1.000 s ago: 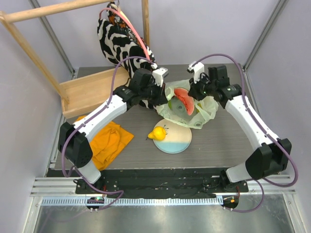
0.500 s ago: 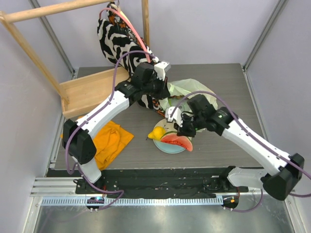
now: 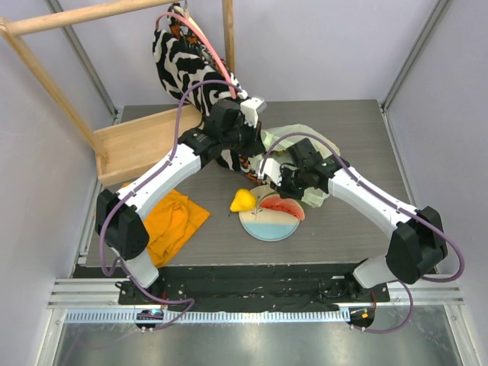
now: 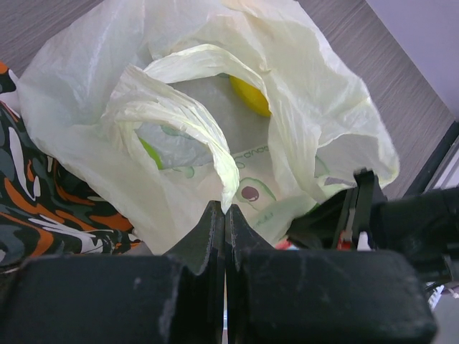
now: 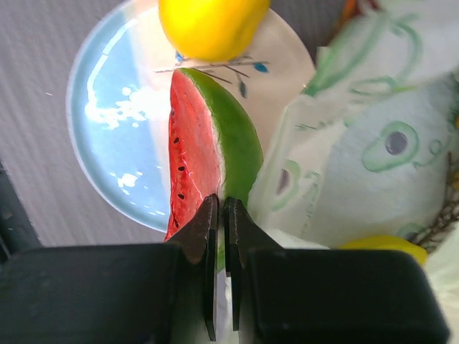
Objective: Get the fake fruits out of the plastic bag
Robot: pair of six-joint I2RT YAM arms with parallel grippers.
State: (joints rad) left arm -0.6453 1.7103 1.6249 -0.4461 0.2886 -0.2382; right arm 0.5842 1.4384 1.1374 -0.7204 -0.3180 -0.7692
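Note:
The pale-green plastic bag (image 3: 305,149) lies at mid-table, its mouth open in the left wrist view (image 4: 308,100). My left gripper (image 3: 254,150) is shut on the bag's twisted handle (image 4: 215,154). A yellow fruit (image 4: 251,97) and a green one (image 4: 149,152) show inside. The watermelon slice (image 3: 282,206) hangs over the white-and-blue plate (image 3: 267,227), and the yellow pear (image 3: 242,200) sits at the plate's left edge. My right gripper (image 3: 276,187) is down at the slice (image 5: 208,136), jaws closed on it. Another yellow fruit (image 5: 380,244) peeks from the bag (image 5: 373,143).
A zebra-patterned cloth bag (image 3: 183,61) hangs from a wooden rack (image 3: 137,141) at the back left, its dark patterned cloth (image 4: 36,193) next to the plastic bag. An orange cloth (image 3: 171,221) lies front left.
My right gripper lifted the watermelon slice out of the bag and carried it over the plate, where it now hangs, still held in the jaws. The pear shifted slightly left.

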